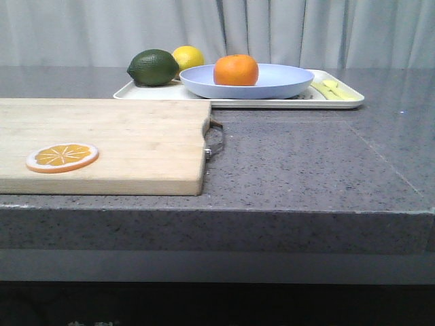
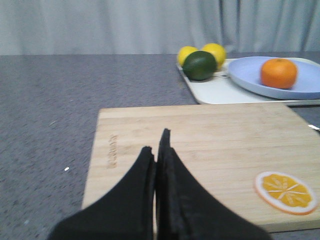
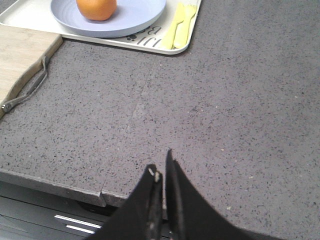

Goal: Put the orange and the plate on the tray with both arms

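Observation:
The orange [image 1: 236, 70] sits on the pale lavender-blue plate [image 1: 285, 85], and the plate lies on the cream-white tray [image 1: 340, 102] at the back of the table. They also show in the left wrist view as orange [image 2: 278, 73], plate [image 2: 250, 77] and tray [image 2: 212, 90], and in the right wrist view as orange [image 3: 96, 8], plate [image 3: 135, 15] and tray [image 3: 150, 42]. My left gripper [image 2: 157, 145] is shut and empty above the wooden cutting board. My right gripper [image 3: 161, 167] is shut and empty over the table's front edge. Neither gripper shows in the front view.
A wooden cutting board [image 1: 122, 142] with a metal handle [image 1: 215, 141] lies at the front left, an orange slice [image 1: 62, 157] on it. A green avocado [image 1: 153, 67] and two yellow lemons [image 1: 188, 57] sit on the tray's left part. Yellow cutlery [image 1: 333, 89] lies at its right.

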Controlling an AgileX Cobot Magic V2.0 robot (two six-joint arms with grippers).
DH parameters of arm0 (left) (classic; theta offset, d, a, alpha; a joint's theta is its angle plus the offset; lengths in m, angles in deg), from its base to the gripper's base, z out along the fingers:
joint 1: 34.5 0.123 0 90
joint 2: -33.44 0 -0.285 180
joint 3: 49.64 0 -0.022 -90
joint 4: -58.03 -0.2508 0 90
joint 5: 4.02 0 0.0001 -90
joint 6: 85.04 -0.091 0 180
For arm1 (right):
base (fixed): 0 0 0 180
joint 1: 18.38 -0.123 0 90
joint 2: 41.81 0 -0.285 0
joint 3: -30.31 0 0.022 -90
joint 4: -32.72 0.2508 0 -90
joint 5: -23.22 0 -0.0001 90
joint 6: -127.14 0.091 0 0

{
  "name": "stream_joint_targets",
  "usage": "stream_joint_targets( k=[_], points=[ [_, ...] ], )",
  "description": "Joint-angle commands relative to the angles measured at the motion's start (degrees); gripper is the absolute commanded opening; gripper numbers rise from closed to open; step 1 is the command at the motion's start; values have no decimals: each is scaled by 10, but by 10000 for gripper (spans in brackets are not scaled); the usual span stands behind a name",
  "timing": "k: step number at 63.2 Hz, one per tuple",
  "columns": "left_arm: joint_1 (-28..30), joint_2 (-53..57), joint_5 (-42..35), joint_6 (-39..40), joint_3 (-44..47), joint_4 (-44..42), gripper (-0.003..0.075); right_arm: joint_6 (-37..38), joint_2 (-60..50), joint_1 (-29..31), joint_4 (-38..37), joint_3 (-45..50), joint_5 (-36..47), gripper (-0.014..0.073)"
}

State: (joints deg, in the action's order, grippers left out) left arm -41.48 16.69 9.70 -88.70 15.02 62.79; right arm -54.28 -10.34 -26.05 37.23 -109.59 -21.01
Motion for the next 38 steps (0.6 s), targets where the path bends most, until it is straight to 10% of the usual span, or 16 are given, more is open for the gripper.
stream_joint_targets(
  k=[1,38],
  points=[
    [32,39,-78,5,31,6,-18,-6,3,0,-6,-14,42,44],
    [44,105,-143,110,129,-48,-18,-6,3,0,-6,-14,42,44]
  ],
)
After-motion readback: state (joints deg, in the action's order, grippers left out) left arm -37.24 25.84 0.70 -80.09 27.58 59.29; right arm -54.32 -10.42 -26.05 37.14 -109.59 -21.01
